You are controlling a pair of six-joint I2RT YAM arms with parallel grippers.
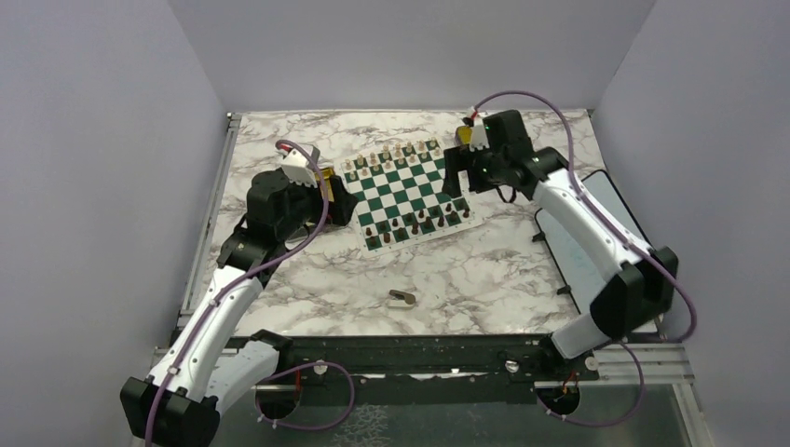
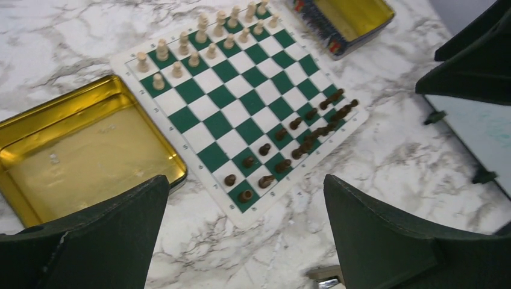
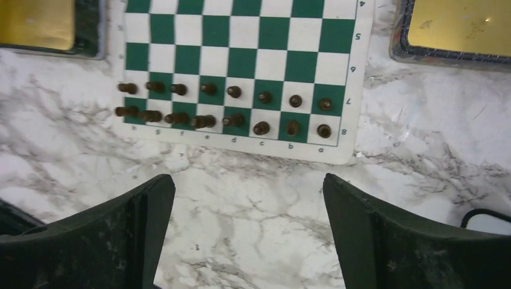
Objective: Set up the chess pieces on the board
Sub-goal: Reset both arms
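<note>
A marble table (image 1: 307, 279) seen from above, with two robot arms reaching across it. Towards the far side lies the board (image 1: 405, 191), green and white checks, turned slightly askew. The chess pieces (image 3: 229, 108), small and dark, fill the two rows of the board nearest the arms, one to a square; those at the left end may be leaning, though the camera angle makes this hard to judge. Pale cream pieces (image 2: 205, 42) fill the two far rows. A gold tin (image 2: 78, 156) sits just beside the board's left edge, another gold tin (image 3: 464, 24) off its right. The left gripper (image 2: 244, 183) hangs over the left tin, fingers spread wide, holding nothing. The right gripper (image 3: 248, 180) hangs by the board's right side, fingers also wide apart and empty. A small dark object (image 1: 402, 298) lies alone on the marble nearer the arms
</note>
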